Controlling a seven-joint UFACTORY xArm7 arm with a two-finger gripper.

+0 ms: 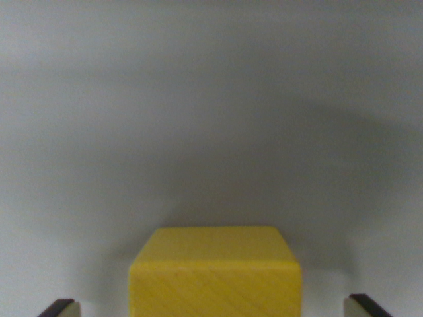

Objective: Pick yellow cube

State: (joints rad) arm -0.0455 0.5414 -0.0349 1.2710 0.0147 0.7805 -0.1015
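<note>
Gripper (215,309) wide, fingertips clear either side of yellow cube (215,274); stay centred, descend, then close evenly

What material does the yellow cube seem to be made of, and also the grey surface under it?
The yellow cube looks like painted wood: faint diagonal grain lines show through its matte front face. The grey surface looks smooth and matte, with no texture or seams; whether it is laminate, plastic or painted board cannot be told.

The cube (215,272) is bright yellow with faint diagonal wood grain; the surface (211,99) is plain grey; the fingers (362,306) are black-edged with beige pads.
</note>
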